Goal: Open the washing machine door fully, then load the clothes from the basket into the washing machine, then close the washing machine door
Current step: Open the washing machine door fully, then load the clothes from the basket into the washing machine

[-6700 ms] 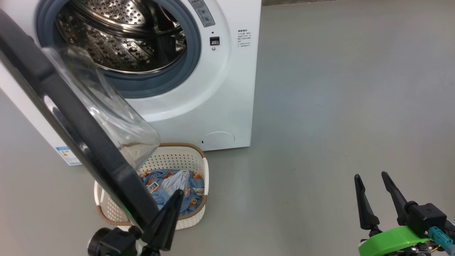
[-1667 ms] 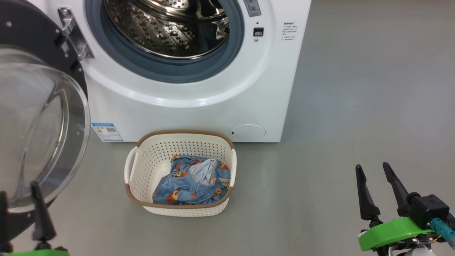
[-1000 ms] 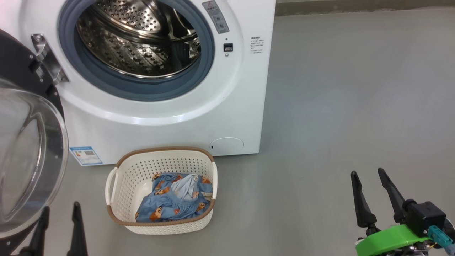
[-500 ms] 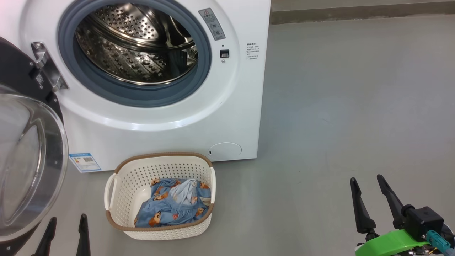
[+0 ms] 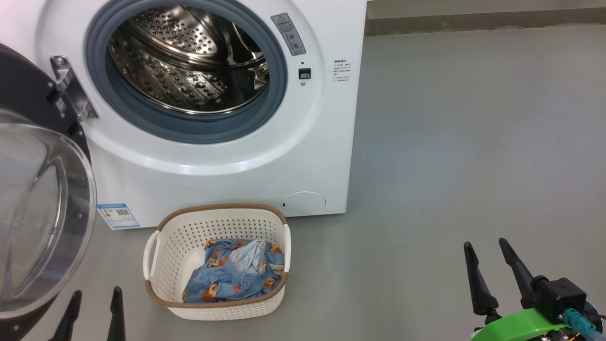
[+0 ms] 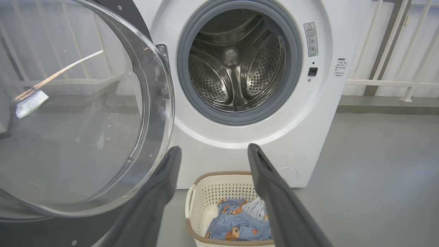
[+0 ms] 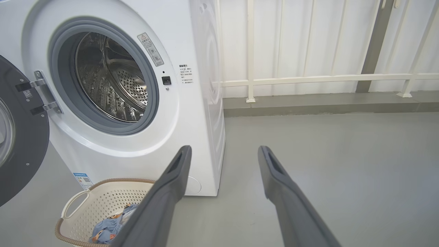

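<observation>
Hanging back just left of the basket (image 5: 222,207), the left gripper (image 5: 96,291) is spread and empty, off the washing machine door (image 5: 42,213); the right gripper (image 5: 485,242), well right of the basket, is spread too. The clothes (image 5: 234,277) lie bundled in the basket. The door, which seconds ago hung over the basket, now stands swung wide to its left. Behind the basket the washing machine (image 5: 227,175) gapes, so loading looks next.
</observation>
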Robot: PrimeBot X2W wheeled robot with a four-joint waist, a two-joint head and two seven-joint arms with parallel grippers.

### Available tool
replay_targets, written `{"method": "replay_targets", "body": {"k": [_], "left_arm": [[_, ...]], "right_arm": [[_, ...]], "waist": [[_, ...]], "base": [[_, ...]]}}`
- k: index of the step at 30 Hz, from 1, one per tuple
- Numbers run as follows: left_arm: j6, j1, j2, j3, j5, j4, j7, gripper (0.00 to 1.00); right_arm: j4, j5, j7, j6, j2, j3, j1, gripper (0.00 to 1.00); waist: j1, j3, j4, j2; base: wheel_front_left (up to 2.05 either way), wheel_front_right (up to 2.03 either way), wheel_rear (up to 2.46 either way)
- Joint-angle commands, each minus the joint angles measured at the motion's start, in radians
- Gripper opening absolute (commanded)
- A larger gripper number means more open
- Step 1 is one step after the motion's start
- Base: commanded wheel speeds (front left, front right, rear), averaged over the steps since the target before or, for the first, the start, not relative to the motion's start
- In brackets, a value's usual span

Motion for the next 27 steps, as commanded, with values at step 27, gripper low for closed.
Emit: {"method": "replay_targets", "body": {"k": [27], "left_arm": [[-0.003,-0.015,0.027,0.028,-0.009,-0.015,-0.006,1.00]], "right_arm": [[-0.013,0.009,-0.005,0.003,-0.006,0.022,-0.007,1.00]], "waist": [[0.0000,0.000,0.003,0.0000]], "base": [[0.00,0.00,0.00]]}}
